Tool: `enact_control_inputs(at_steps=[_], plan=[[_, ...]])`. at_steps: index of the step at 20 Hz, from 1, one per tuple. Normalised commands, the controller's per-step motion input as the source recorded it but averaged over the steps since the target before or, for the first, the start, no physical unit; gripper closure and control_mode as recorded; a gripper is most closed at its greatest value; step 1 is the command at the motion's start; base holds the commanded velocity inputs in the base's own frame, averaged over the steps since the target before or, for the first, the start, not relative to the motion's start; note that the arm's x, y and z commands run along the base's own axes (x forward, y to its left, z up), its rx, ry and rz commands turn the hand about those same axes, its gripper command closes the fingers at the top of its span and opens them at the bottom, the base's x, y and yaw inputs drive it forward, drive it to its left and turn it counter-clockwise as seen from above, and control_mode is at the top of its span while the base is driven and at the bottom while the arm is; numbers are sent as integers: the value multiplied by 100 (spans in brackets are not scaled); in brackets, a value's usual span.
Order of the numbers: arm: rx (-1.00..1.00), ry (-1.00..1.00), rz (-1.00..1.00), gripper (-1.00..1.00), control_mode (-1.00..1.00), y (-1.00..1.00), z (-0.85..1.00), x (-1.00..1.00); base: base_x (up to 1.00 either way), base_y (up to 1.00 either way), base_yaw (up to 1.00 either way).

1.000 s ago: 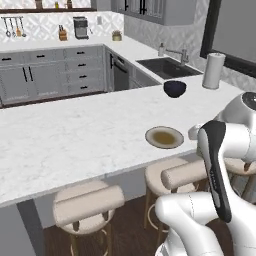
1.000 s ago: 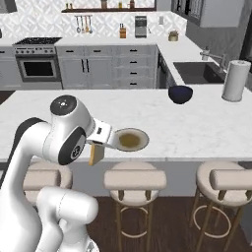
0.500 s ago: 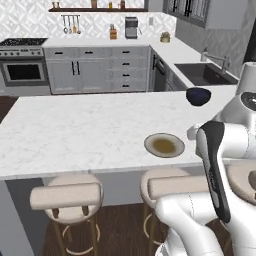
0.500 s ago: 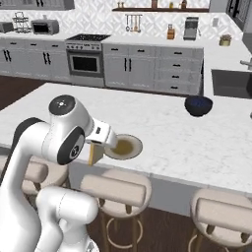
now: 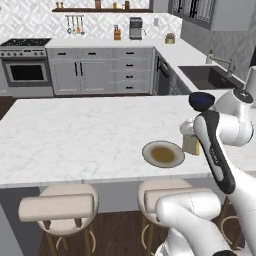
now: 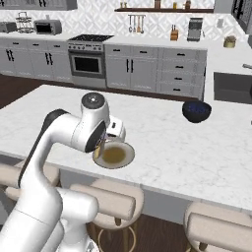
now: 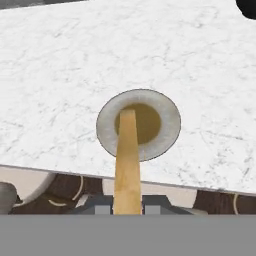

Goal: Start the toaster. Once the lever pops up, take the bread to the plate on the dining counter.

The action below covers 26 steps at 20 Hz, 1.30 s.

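Observation:
My gripper (image 7: 127,207) is shut on the bread (image 7: 127,150), a pale tan slice seen edge-on and held upright. The slice hangs over the near side of the plate (image 7: 167,107), a round tan-grey dish lying close to the front edge of the white marble dining counter (image 7: 60,65). From the left base view the bread (image 5: 190,145) hangs just right of the plate (image 5: 148,152), with my hand above it. In the right base view the bread (image 6: 99,149) shows at the left rim of the plate (image 6: 129,156). The toaster is on the back counter, at the far left of the right base view.
A dark bowl (image 5: 201,101) sits on the dining counter (image 5: 75,135) behind the plate. Padded stools (image 5: 56,207) stand under the counter's front edge. Grey wall cabinets, an oven (image 6: 87,63) and a sink (image 5: 210,77) lie beyond.
The whole picture has shifted, so the base has driven along the counter. The gripper stays shut on the bread near the plate.

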Motion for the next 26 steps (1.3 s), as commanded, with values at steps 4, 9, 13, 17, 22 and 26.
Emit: enact_control_inputs(at_steps=[4,9,13,17,22,26], plan=[[15,10,23,100,-100,0,-82,97,0,0,0],[12,11,21,100,-100,0,-94,100,0,0,0],[13,5,17,100,-100,0,-61,100,0,0,0],[11,1,16,100,-100,0,-51,87,0,0,0],[6,0,11,100,-100,0,-40,59,0,0,0],[0,0,2,-100,-100,1,-46,2,0,0,0]])
